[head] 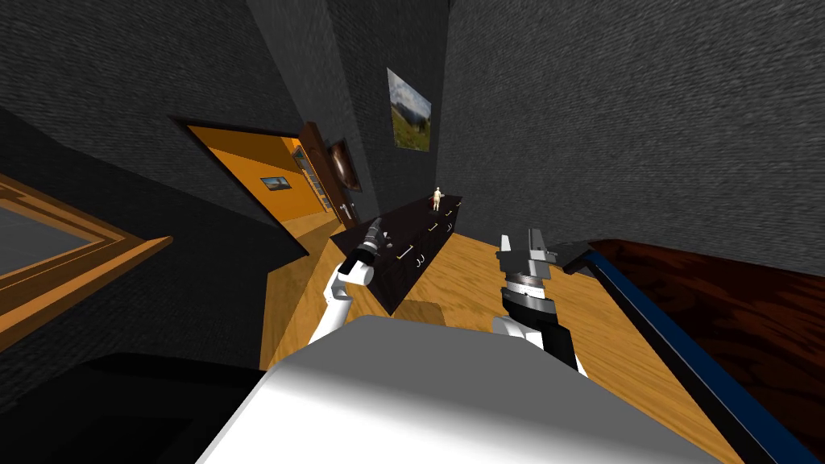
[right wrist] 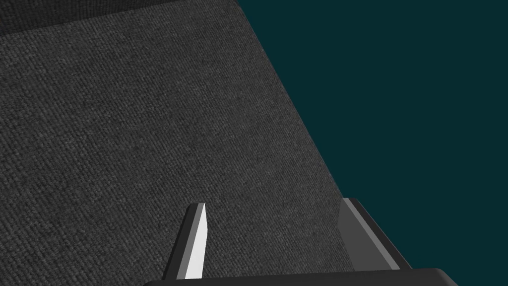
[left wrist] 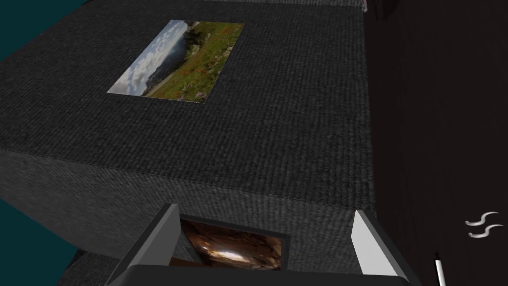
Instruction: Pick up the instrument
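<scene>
Two spread-open hands: the right hand (right wrist: 273, 202), and the left hand (left wrist: 265, 211) by the dark counter (head: 411, 221). It faces a brown shiny picture on the wall, not the instrument. I cannot tell which way the instrument points.

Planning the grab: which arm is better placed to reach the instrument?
Hard to tell: the open left gripper sits over the dark cabinet, facing the brown picture on the wall; the right gripper hangs over the floor.
</scene>
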You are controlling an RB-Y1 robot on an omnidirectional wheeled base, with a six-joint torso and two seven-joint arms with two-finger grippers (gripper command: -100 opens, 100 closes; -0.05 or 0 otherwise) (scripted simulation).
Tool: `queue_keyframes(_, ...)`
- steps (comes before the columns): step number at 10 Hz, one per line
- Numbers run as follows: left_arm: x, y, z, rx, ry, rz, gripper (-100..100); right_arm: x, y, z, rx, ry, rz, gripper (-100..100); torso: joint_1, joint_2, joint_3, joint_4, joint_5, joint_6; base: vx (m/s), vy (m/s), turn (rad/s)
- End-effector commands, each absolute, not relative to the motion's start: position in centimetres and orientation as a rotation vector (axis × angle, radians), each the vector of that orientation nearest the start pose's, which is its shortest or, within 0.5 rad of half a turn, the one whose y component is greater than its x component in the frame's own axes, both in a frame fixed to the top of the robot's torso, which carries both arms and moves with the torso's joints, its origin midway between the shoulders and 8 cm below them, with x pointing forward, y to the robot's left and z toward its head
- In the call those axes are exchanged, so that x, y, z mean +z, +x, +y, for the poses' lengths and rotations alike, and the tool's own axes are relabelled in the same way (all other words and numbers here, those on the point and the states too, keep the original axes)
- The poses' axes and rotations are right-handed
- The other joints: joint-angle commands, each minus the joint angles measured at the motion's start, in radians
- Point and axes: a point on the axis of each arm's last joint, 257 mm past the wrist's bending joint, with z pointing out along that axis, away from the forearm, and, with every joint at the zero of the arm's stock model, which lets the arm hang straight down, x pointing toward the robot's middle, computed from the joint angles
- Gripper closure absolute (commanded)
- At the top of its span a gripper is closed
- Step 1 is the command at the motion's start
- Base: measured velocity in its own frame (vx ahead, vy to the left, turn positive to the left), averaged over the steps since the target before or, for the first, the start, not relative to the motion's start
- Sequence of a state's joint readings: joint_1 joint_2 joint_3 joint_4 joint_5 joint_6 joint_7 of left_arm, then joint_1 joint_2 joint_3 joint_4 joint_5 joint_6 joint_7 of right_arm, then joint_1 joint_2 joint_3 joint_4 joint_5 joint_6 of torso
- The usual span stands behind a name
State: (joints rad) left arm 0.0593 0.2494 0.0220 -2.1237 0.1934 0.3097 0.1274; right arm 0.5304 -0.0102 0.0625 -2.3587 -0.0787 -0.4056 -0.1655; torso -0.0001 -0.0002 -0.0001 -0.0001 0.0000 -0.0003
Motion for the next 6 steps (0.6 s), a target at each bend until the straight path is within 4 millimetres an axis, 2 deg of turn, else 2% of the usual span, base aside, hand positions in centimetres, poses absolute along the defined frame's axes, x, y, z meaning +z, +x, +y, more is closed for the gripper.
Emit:
queue_keyframes(1, -5.7, 51.5, 25.2, -1.394, -1.126, 1.134, -100, 3.1, 34.4, -26.9, 1.55, 0.809, 0.554, 0, 0.0, 0.0, 0.0, 0.0, 0.0, 0.0, 0.0, -0.005, 0.01)
queue_keyframes(6, -8.1, 53.0, 24.9, -1.381, -1.252, 1.201, -100, 3.1, 34.4, -26.9, 1.55, 0.809, 0.554, 0, 0.0, 0.0, 0.0, 0.0, 0.0, 0.0, 0.006, -0.003, 0.015)
